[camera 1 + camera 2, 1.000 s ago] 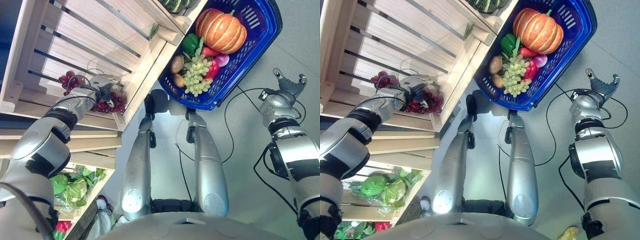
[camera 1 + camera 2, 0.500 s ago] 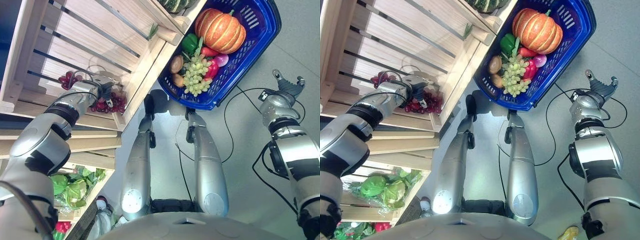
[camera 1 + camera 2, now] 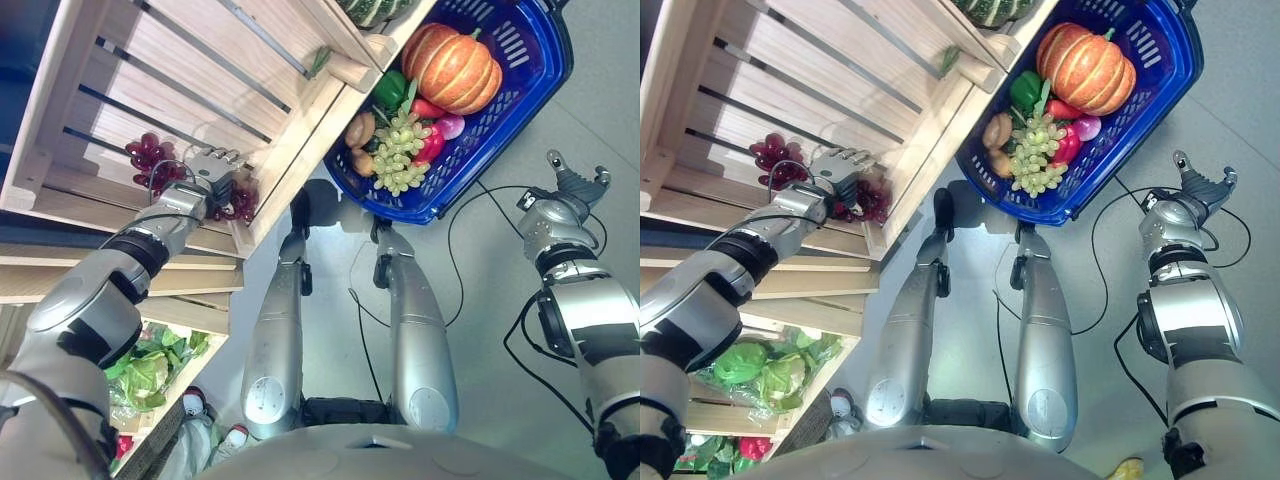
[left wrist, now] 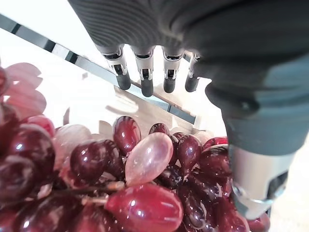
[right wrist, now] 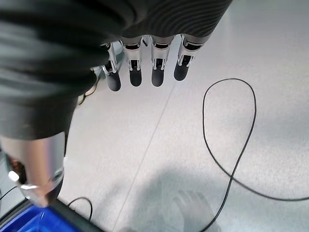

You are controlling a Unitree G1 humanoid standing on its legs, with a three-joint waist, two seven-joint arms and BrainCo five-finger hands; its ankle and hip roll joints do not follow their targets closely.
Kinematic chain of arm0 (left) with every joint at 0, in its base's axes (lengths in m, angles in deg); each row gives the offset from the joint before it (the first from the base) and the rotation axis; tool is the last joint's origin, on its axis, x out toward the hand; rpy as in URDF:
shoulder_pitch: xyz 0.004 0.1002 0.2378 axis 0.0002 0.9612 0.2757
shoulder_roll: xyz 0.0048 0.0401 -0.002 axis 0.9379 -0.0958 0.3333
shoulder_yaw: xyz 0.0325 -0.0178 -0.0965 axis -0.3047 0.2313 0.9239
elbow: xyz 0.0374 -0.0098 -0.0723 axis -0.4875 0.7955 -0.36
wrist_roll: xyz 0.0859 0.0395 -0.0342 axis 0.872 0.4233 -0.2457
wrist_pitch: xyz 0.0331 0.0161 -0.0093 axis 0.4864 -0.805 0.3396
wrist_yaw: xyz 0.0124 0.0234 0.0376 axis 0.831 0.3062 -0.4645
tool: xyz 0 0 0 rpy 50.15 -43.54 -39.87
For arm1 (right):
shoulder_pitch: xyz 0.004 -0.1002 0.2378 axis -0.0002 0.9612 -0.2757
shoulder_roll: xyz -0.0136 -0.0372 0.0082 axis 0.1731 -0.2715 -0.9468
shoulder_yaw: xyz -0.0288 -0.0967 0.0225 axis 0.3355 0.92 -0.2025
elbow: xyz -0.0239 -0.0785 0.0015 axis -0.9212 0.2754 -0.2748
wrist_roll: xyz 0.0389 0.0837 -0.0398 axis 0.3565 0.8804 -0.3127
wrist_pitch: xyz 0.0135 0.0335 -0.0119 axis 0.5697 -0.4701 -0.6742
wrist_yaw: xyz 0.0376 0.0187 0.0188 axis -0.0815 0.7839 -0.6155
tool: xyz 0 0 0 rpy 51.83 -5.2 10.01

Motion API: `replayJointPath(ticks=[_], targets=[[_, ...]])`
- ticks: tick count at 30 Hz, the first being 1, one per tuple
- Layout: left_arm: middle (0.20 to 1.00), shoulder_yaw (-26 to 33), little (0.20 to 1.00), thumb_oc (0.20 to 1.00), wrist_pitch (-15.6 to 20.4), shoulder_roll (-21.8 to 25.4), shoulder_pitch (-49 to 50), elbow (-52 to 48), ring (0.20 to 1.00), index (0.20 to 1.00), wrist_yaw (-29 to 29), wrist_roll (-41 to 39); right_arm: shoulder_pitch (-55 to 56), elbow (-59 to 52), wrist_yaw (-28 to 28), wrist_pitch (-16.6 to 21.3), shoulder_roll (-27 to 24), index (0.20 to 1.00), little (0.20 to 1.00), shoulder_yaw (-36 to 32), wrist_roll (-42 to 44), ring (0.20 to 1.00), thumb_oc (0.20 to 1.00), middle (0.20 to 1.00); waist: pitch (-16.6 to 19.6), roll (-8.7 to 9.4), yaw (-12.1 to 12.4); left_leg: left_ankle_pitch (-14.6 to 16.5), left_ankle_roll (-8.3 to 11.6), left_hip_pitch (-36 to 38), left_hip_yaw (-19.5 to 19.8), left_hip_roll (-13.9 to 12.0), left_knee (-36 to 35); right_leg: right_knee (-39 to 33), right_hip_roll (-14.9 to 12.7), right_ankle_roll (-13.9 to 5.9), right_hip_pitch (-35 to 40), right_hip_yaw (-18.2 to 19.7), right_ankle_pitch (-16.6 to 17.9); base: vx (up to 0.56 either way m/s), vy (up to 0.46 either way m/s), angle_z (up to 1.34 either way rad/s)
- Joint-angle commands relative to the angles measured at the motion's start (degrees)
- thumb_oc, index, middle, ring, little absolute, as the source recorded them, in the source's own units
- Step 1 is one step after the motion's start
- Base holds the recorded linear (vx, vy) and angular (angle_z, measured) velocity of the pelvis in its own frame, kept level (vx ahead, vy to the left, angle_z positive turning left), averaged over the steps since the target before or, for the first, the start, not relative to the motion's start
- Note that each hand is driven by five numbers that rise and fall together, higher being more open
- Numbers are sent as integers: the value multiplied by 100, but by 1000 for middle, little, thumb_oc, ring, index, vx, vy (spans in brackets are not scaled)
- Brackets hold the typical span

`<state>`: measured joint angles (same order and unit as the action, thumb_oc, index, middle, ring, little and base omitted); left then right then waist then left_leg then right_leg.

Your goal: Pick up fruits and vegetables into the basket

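Red grapes (image 3: 228, 200) lay in the wooden crate (image 3: 190, 90) at the left, directly under the left hand (image 3: 208, 172), whose fingers (image 4: 145, 72) were straight, gripping nothing. Right hand (image 3: 572, 183) hung over the floor, fingers relaxed. Blue basket (image 3: 520, 100) held a pumpkin (image 3: 452, 68) and green grapes (image 3: 400, 155).

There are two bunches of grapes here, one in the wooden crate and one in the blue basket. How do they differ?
The red grapes are dark red; the green grapes are pale yellow-green. The red grapes lie in the wooden crate, with the left hand right over them, fingers straight, not closed round them. The green grapes already lie in the blue basket among a pumpkin and other produce, with no hand near. Both are whole bunches.
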<state>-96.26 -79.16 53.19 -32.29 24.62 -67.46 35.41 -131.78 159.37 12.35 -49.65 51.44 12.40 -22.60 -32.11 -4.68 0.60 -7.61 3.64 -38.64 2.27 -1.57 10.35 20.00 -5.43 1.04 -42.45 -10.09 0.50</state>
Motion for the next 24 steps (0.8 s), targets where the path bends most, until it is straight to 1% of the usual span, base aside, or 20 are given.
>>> replayJointPath(ticks=[1, 2, 3, 4, 5, 6, 7, 9, 14, 15, 16, 19, 21, 24], targets=[[1000, 178, 1000, 1000, -308, 113, 369, -102, 1000, 1000, 12, 215, 360, -20, 135, 251, -76, 1000, 1000, -260, 172, 1000, 1000, 1000, 232, 126, 141, 581, -151, 126, -171, 419, 276, -459, 94, -670, 455, -18, 189, 11, -53, 4], [1000, 154, 1000, 1000, -315, 116, 388, -166, 1000, 1000, 34, 187, 365, -12, 128, 237, -82, 1000, 1000, -262, 179, 1000, 1000, 1000, 232, 126, 151, 629, -151, 154, -166, 423, 293, -438, 96, -678, 480, -17, 147, -24, -31, 4], [1000, 134, 1000, 1000, -323, 122, 364, -228, 1000, 1000, 67, 171, 346, -6, 125, 235, -86, 1000, 1000, -294, 175, 1000, 1000, 1000, 232, 130, 151, 575, -155, 113, -161, 428, 276, -462, 89, -675, 448, -33, 202, 13, -41, 4], [1000, 115, 1000, 1000, -339, 123, 384, -269, 1000, 1000, 78, 199, 378, -3, 118, 237, -86, 1000, 1000, -293, 191, 1000, 1000, 1000, 232, 128, 161, 629, -156, 157, -159, 425, 288, -433, 92, -682, 483, -33, 150, -18, -29, 4], [1000, 111, 1000, 1000, -350, 131, 365, -289, 1000, 1000, 89, 211, 366, -3, 115, 239, -87, 1000, 1000, -300, 194, 1000, 1000, 1000, 232, 128, 158, 583, -158, 123, -156, 430, 275, -451, 90, -677, 454, -39, 195, 20, -26, 6], [1000, 79, 1000, 1000, -383, 131, 368, -343, 1000, 1000, 127, 224, 385, 11, 111, 251, -73, 1000, 1000, -309, 190, 1000, 1000, 1000, 232, 128, 163, 632, -160, 166, -150, 433, 285, -429, 95, -687, 485, -34, 154, -21, -38, 9], [1000, 37, 1000, 1000, -420, 184, 315, -460, 1000, 1000, 246, 223, 388, 24, 102, 283, -53, 1000, 1000, -343, 187, 1000, 1000, 1000, 232, 133, 167, 578, -166, 140, -143, 443, 256, -462, 92, -690, 464, -48, 214, -5, -43, 9], [1000, -21, 1000, 1000, -499, 228, 295, -566, 1000, 1000, 335, 222, 373, 19, 123, 268, -43, 1000, 1000, -344, 196, 1000, 1000, 1000, 232, 137, 170, 579, -165, 137, -146, 446, 260, -466, 84, -700, 462, -60, 229, -16, -31, 9], [1000, -102, 1000, 1000, -593, 298, 281, -691, 1000, 1000, 366, 138, 392, 75, 83, 315, -55, 1000, 1000, -360, 227, 1000, 1000, 1000, 232, 127, 179, 590, -169, 141, -145, 458, 272, -468, 73, -711, 472, -71, 236, -1, -9, 3], [1000, -120, 1000, 1000, -610, 308, 293, -722, 1000, 1000, 378, 142, 416, 94, 69, 324, -59, 1000, 1000, -367, 238, 1000, 1000, 1000, 232, 122, 190, 646, -169, 182, -141, 458, 291, -439, 74, -721, 508, -64, 183, 0, 0, 0], [1000, -120, 1000, 1000, -635, 326, 264, -751, 1000, 1000, 377, 144, 397, 101, 67, 334, -55, 1000, 1000, -369, 245, 1000, 1000, 1000, 232, 123, 190, 588, -169, 136, -137, 466, 280, -461, 73, -714, 472, -74, 238, 0, 0, 0], [1000, -160, 1000, 1000, -740, 388, 232, -908, 1000, 1000, 391, 131, 403, 103, 82, 345, -47, 1000, 1000, -368, 249, 1000, 1000, 1000, 232, 115, 201, 595, -168, 144, -133, 467, 286, -458, 62, -721, 483, -75, 233, 0, 0, 0], [1000, -178, 1000, 1000, -753, 405, 226, -990, 1000, 1000, 300, 73, 414, 112, 86, 359, -34, 1000, 1000, -382, 257, 1000, 1000, 1000, 232, 113, 210, 596, -174, 151, -127, 475, 280, -462, 60, -721, 494, -84, 233, 0, 0, 0], [1000, -209, 1000, 1000, -761, 458, 213, -1250, 1000, 1000, 356, -27, 456, 119, 59, 388, -44, 1000, 1000, -428, 265, 1000, 1000, 1000, 232, 100, 233, 601, -179, 156, -115, 491, 286, -461, 50, -728, 514, -110, 229, 0, 0, 0]])
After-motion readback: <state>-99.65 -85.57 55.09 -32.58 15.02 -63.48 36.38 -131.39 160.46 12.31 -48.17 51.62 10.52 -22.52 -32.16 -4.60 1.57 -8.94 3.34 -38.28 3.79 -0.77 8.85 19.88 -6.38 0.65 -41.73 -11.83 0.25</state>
